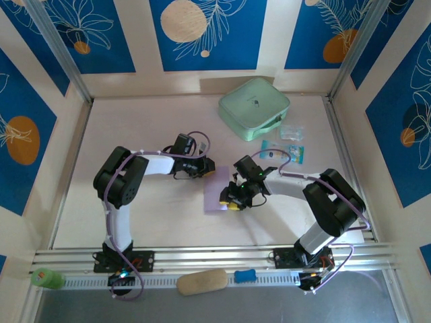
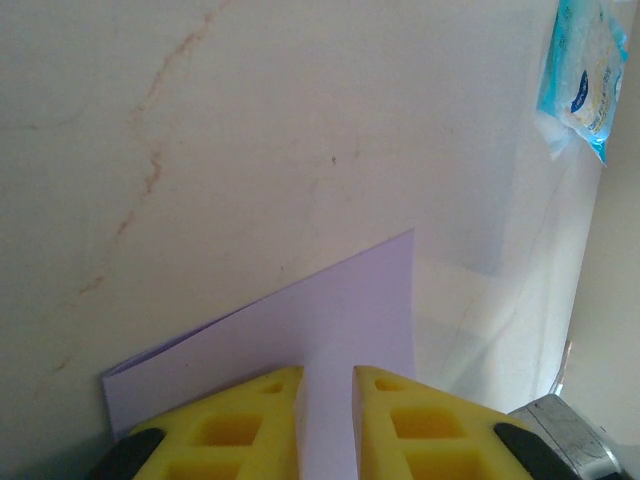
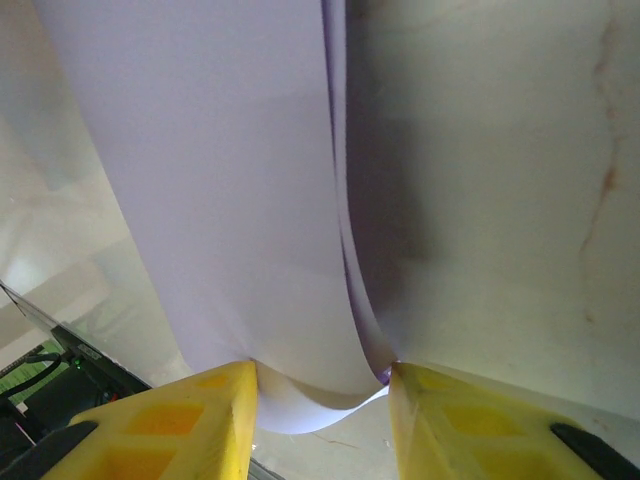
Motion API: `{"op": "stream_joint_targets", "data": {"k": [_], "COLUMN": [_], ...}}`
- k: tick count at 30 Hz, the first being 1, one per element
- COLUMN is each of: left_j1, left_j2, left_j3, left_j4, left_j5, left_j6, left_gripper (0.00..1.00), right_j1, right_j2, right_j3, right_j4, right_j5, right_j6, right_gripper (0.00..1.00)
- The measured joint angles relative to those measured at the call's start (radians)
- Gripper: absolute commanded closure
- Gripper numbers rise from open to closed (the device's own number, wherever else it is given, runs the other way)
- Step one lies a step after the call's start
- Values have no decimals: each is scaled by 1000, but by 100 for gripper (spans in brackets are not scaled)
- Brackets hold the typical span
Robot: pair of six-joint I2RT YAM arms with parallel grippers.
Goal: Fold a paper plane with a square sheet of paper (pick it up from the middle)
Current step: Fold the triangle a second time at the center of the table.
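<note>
Top external view, big stuff first: table [image 1: 135,121], mint-green case [image 1: 254,108] parked at the back, and the square sheet of paper [image 1: 217,192] mid-table between my arms, doubled over. Left gripper [image 2: 327,375] is part open over the paper, and the right gripper [image 3: 322,375] squeezes a bowed loop of it. Looks like the first centre fold to me. Next I'd need to flatten that loop into a crisp crease without the layers sliding.
</note>
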Motion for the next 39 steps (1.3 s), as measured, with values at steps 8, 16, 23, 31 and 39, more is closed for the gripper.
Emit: {"op": "stream_joint_targets", "data": {"k": [8, 16, 23, 31, 39], "left_j1": [0, -1, -1, -1, -1], "left_j2": [0, 0, 0, 0, 0], "left_j3": [0, 0, 0, 0, 0], "left_j4": [0, 0, 0, 0, 0], "left_j5": [0, 0, 0, 0, 0], "left_j6": [0, 0, 0, 0, 0], "left_gripper": [81, 81, 81, 81, 80], "right_j1": [0, 0, 0, 0, -3], "right_j2": [-39, -75, -79, -103, -87], "right_j3": [0, 0, 0, 0, 2], "right_j4": [-18, -25, -66, -83, -21], "right_j5": [12, 11, 13, 12, 5], "right_j6": [0, 0, 1, 1, 0], "right_gripper": [61, 61, 61, 61, 60]}}
